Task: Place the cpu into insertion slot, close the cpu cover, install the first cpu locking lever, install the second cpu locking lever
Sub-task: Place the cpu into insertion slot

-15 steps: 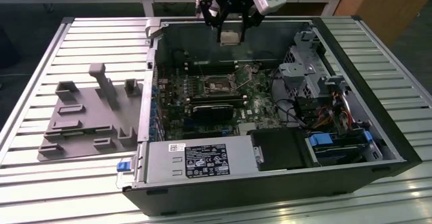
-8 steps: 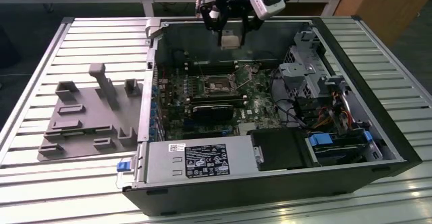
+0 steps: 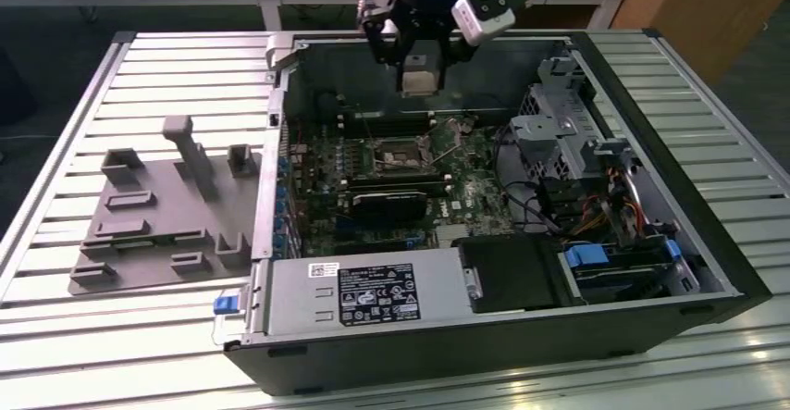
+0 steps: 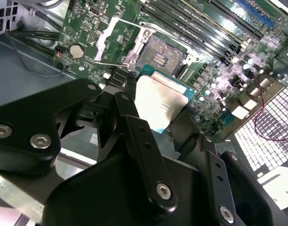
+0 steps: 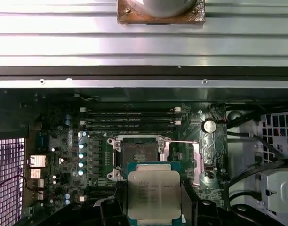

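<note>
The claw [image 5: 154, 205] is clenched on two opposite edges of the cpu [image 5: 153, 188], upper centre of the exterior view. The chip looks light, stiff and slick-topped, probably fragile underneath, so the edges are the safe hold. It is square, with no long axis; its metal top faces the first wrist camera. Beyond, mid-frame, the insertion slot [image 3: 398, 153] lies bare, with the cpu cover [image 4: 102, 40] swung open beside it.

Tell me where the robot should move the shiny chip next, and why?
Probably lower the silver-grey square chip, held in the black fingers, toward the square brown-centred socket: the chip hangs above it, and the silver cover frame is flipped open.
</note>
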Controlling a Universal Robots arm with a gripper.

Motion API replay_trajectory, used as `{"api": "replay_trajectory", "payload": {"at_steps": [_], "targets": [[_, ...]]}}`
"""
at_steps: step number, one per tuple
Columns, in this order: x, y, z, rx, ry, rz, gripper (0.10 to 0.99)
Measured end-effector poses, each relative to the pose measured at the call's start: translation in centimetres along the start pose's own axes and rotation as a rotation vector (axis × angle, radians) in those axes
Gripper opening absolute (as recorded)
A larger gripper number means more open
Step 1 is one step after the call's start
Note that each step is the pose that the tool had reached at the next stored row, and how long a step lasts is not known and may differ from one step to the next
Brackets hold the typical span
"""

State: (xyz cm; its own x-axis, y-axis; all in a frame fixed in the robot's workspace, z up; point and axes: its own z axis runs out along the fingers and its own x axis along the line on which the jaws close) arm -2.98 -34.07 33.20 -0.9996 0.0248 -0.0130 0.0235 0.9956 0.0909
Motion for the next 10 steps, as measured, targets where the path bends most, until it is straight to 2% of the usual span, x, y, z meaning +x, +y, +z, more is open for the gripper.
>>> {"api": "replay_trajectory", "payload": {"at_steps": [10], "targets": [[0.38,-0.1,1.0,0.0,-0.0002,0.0,0.537]]}}
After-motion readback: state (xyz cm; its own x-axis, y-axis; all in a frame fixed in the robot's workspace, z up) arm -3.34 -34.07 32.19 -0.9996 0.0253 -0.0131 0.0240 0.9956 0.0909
